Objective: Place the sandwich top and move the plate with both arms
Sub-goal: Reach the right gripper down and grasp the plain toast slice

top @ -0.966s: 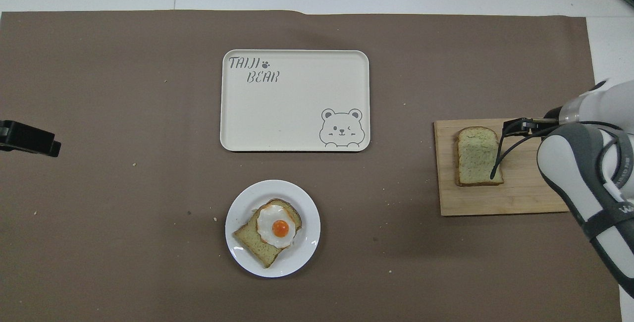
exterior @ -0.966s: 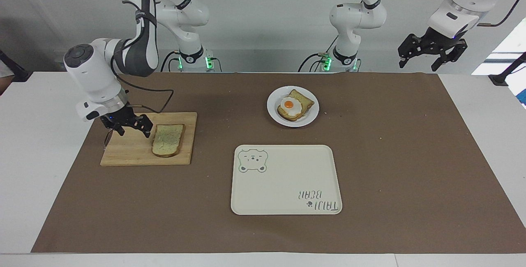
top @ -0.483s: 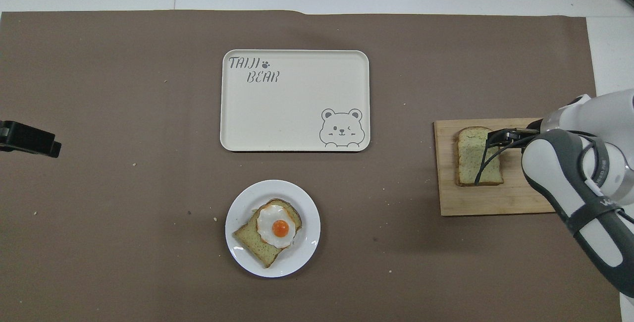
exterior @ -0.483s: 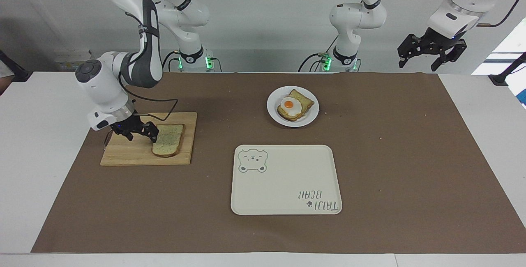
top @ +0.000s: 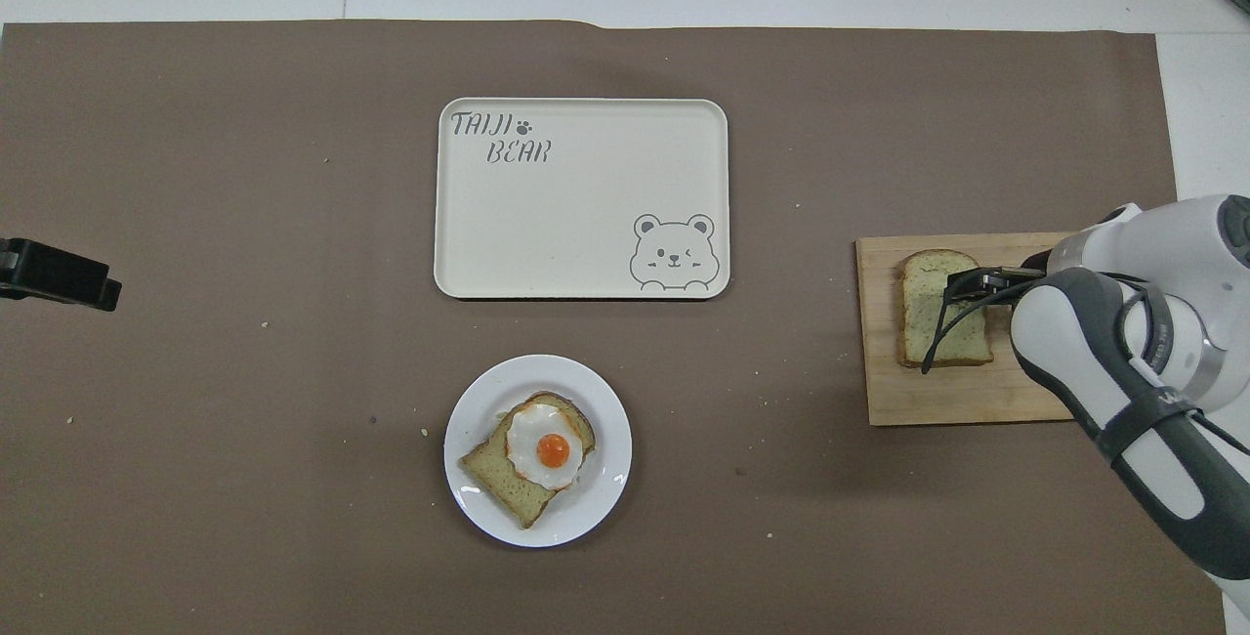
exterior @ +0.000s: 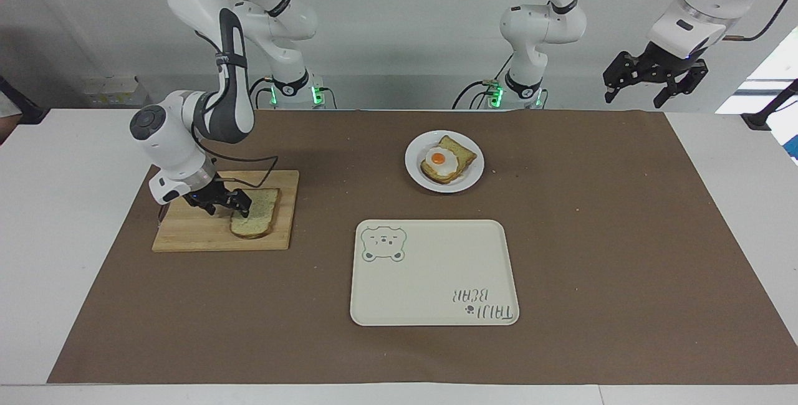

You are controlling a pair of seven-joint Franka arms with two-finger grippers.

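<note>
Sandwich top [exterior: 256, 210] [top: 942, 308] flat on the wooden cutting board [exterior: 206, 233] [top: 967, 391] at the right arm's end of the table, unmoved since a second ago. Right gripper [exterior: 225, 200] [top: 972, 285] now down at the slice's edge toward that end of the table, one black finger over the crust, the other just outside it above the board; a second ago higher up, close to the bread's edge, half a second ago only at the crust. Fingers spread apart, not closed on the slice; whether touching the bread cannot be told. Right arm's elbow and wrist shifted inward along with it, toward the table's middle.

Plate [exterior: 416, 174] [top: 469, 498] in the same place as before, nearer to the robots than the tray [exterior: 430, 305] [top: 586, 264], holding the toasted slice with fried egg [exterior: 440, 161] [top: 547, 449]. Tray with bear drawing bare and unmoved on the brown mat [exterior: 623, 237] [top: 195, 420].

Left gripper [exterior: 654, 81] [top: 59, 274] held high over the middle of the mat's edge at the left arm's end, fingers apart, holding nothing, waiting just as in the earlier frames.
</note>
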